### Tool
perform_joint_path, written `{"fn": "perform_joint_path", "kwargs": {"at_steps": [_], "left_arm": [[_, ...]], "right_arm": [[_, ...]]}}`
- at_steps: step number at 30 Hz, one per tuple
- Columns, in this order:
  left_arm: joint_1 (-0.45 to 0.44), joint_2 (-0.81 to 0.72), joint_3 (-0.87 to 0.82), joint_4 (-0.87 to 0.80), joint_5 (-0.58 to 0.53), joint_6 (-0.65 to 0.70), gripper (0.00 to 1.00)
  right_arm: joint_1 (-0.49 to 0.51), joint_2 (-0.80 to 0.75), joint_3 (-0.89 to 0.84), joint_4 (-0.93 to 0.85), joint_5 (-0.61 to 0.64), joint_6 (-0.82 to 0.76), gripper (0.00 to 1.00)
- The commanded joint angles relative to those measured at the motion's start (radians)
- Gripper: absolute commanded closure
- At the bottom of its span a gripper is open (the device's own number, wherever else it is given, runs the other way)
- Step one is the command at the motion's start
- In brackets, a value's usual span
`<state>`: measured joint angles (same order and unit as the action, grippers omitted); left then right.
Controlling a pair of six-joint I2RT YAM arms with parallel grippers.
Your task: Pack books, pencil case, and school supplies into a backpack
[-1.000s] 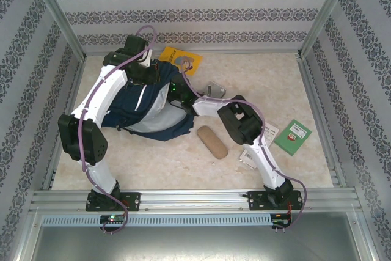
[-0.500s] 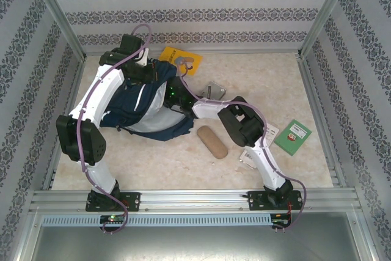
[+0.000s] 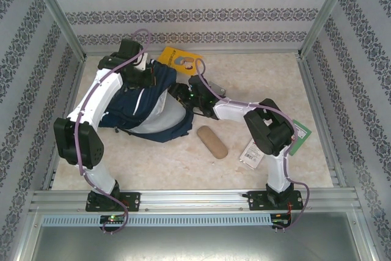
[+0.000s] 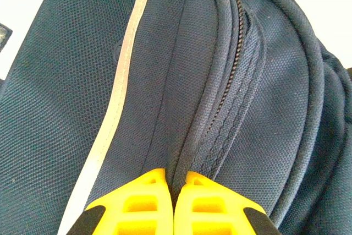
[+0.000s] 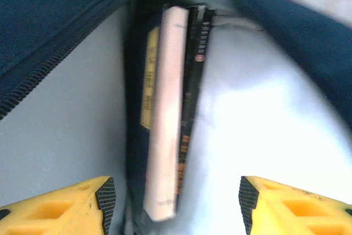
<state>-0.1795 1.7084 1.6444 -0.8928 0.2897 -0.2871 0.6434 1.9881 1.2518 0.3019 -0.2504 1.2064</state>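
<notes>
Right wrist view: right gripper (image 5: 176,191) wide open at the mouth of the backpack (image 5: 55,15), books (image 5: 168,108) on edge inside, centre frame. Left gripper (image 4: 173,182) is clamped on the backpack's zipper seam.

The left gripper (image 4: 174,179) is pinching a fold at the top of the backpack (image 3: 137,101), jaws closed. The right gripper (image 5: 175,193) is hovering at the backpack's mouth, jaws spread wide.
</notes>
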Motion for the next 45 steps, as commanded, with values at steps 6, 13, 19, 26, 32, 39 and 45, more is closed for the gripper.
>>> {"fn": "perform_joint_path", "kwargs": {"at_steps": [6,13,19,26,32,39,45], "left_arm": [[0.020,-0.089,-0.120,0.000,-0.102,0.064,0.96],[0.006,-0.069,-0.096,0.108,0.009,-0.010,0.42],[-0.029,0.035,-0.004,0.208,0.051,-0.079,0.14],[-0.083,0.281,0.212,0.292,0.065,-0.161,0.02],[-0.109,0.542,0.498,0.290,0.027,-0.248,0.03],[-0.131,0.799,0.751,0.346,-0.010,-0.396,0.04],[-0.146,0.897,0.775,0.523,0.004,-0.516,0.06]], "right_arm": [[-0.082,-0.281,-0.149,-0.215,0.086,-0.235,0.38],[-0.179,-0.471,-0.196,-0.416,0.178,-0.393,0.27],[-0.261,-0.587,-0.226,-0.512,0.205,-0.467,0.02],[-0.334,-0.689,-0.227,-0.576,0.192,-0.499,0.02],[-0.363,-0.771,-0.209,-0.632,0.210,-0.500,0.02],[-0.394,-0.818,-0.202,-0.668,0.189,-0.479,0.02],[-0.399,-0.827,-0.204,-0.682,0.177,-0.470,0.02]]}}
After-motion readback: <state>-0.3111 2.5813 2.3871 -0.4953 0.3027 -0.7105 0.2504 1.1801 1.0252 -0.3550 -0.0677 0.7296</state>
